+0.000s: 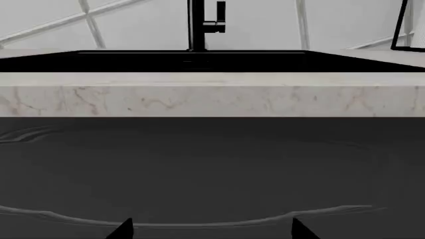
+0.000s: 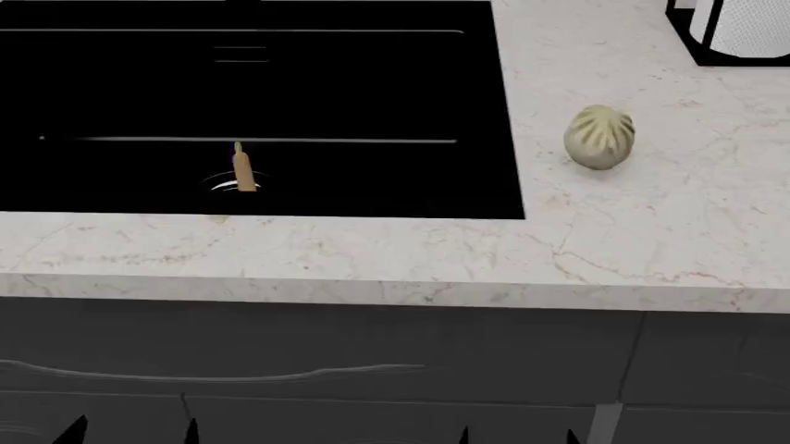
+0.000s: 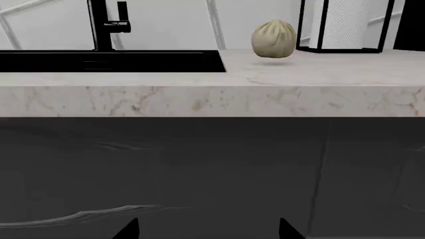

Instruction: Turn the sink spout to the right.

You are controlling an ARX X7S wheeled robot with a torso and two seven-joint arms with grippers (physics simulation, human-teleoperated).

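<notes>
While both arms hang low in front of the dark cabinet fronts, I note that neither has reached the work: the left gripper (image 1: 211, 230) and the right gripper (image 3: 208, 230) each show only two fingertips set well apart with nothing between them, so I record both as released and empty. The sink spout (image 1: 197, 25) stands at the back edge of the sink (image 2: 500, 111), behind the basin and well apart from both grippers; in the right wrist view it appears as a black column with a small upright lever on its side (image 3: 122, 15). Its tubular arm is cut off by the frame edges, so I cannot state which way it currently points. I judge the spout to be rigid metal on a stiff swivel, matte and not especially slippery, unlikely to deform or break; it should turn under a steady sideways push. My recommendation is to take hold of or press against the tubular arm away from the column for leverage, and to avoid the lever, which would likely run water instead. A thin brown object (image 2: 244, 168) lies by the drain, and a round beige object (image 2: 600, 136) sits on the counter (image 2: 370, 250) to the right of the basin; a paper towel holder (image 3: 342, 25) stands beyond it.
</notes>
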